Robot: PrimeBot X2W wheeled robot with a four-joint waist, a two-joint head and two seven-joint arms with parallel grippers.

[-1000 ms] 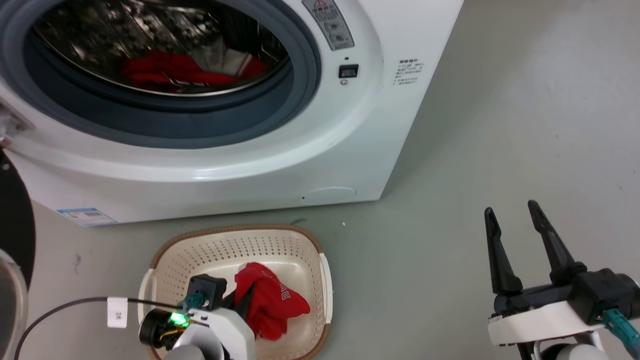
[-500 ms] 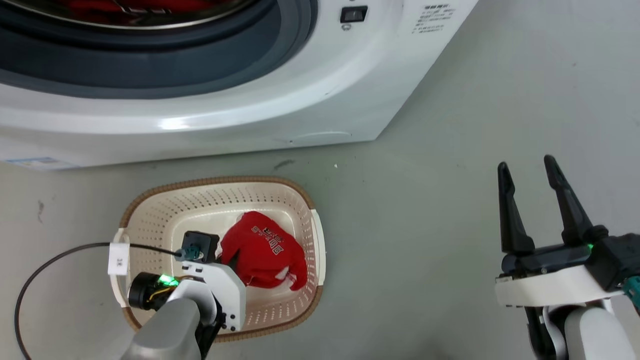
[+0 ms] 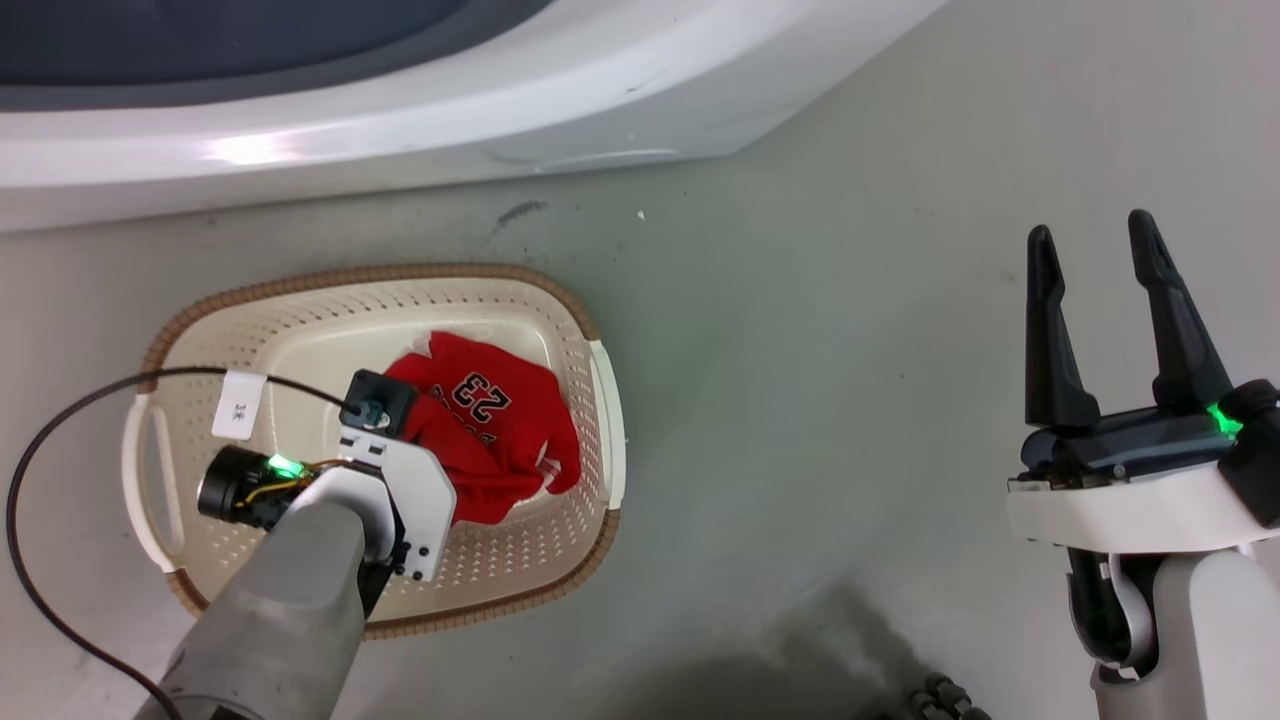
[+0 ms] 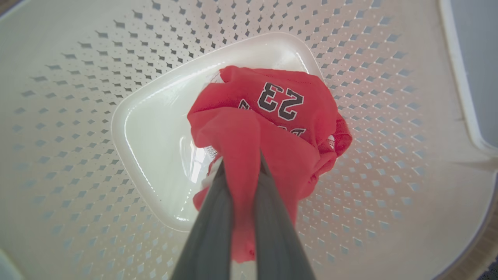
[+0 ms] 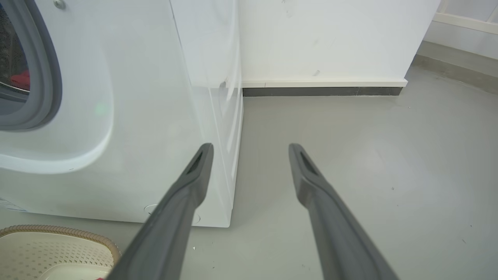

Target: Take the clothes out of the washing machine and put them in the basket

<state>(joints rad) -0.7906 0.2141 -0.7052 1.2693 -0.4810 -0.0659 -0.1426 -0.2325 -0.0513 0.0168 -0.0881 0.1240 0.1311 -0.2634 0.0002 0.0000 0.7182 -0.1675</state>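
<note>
Grey, smooth flooring [image 3: 800,420] carries everything, matt and faintly scuffed. Furthest left stands the basket [image 3: 380,272], a cream plastic tub with rounded corners, its walls pierced by small holes under a brown, woven-looking rim. Over its middle the left gripper [image 4: 241,161] reaches down, jaws pinched narrow on a fold of the red jersey [image 4: 280,97]. The jersey is soft, crumpled cloth with its "23" facing up, and most of it already rests on the basket's glossy base.

Judged from that, the step in hand is the drop. The jaws need to part and the arm to lift straight up, so that no fold trails over the rim.

Behind the basket rises the washing machine [image 3: 450,130], hard glossy white with a grey rubber ring. A red patch [image 5: 19,79] inside its port suggests more clothes wait there. Well to the basket's right, the right gripper [image 3: 1093,250] hovers over the floor, its long, dark, tapered jaws spread wide and holding nothing.
</note>
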